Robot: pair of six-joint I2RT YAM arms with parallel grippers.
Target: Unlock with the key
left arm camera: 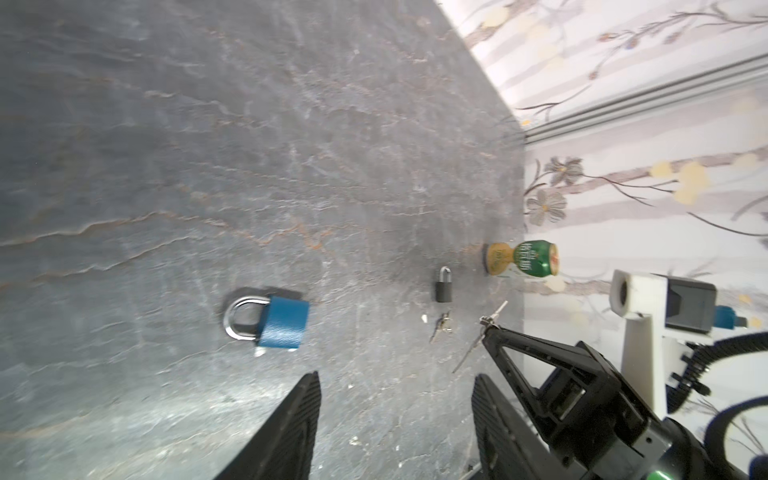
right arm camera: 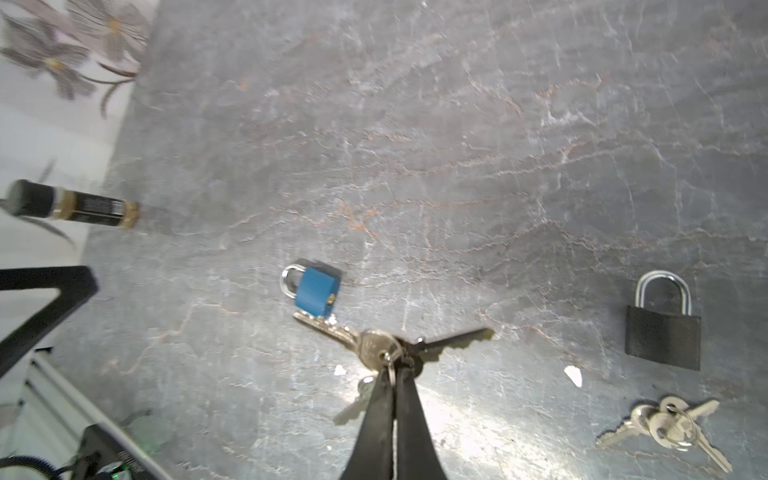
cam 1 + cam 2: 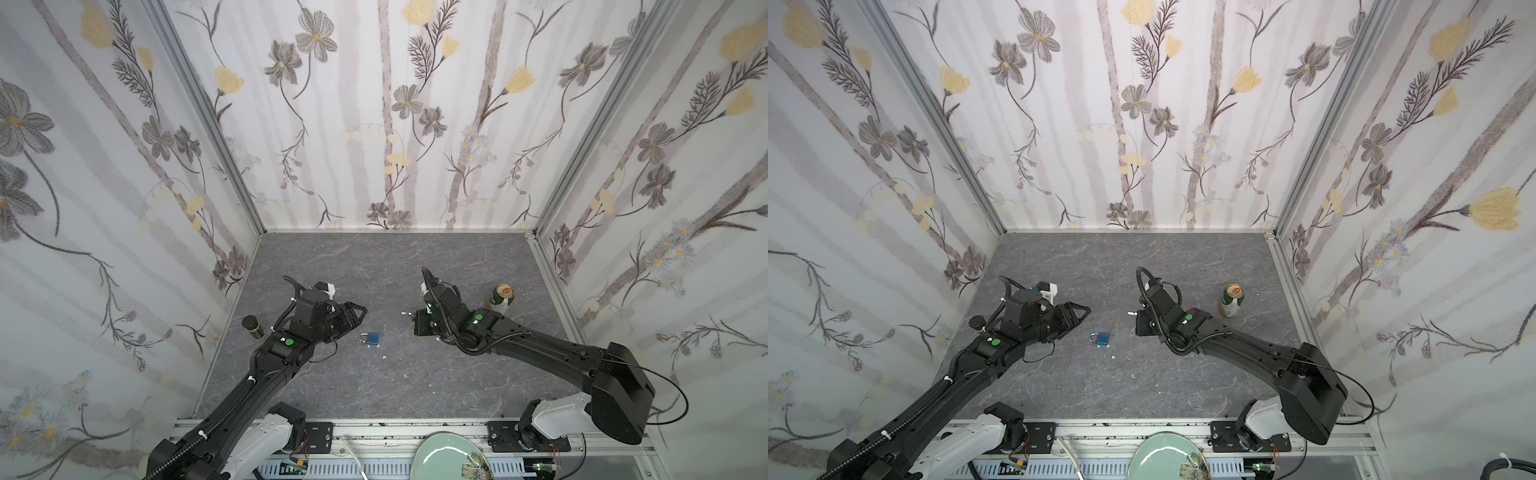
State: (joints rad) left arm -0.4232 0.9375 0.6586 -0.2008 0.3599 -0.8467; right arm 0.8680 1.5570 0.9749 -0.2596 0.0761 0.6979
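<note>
Pinching keys (image 2: 371,345), right end effector (image 2: 395,368) near padlock (image 2: 316,295)

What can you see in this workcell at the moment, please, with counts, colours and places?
blue padlock: one, blue with silver shackle, lying mid-table between the two arms
black padlock: one, black with silver shackle, flat on the table, seen only in the wrist views
held key bunch: one, silver, pinched in the right claw
loose key bunch: one, silver, on the table beside the black padlock
beer can: one, green and gold, upright near the right wall
dark bottle: one, black-capped, upright near the left wall
plate: one, pale green, by the front rail
table: one, grey marbled
left claw: one, black, open, empty
right claw: one, black, shut on the held key bunch
</note>
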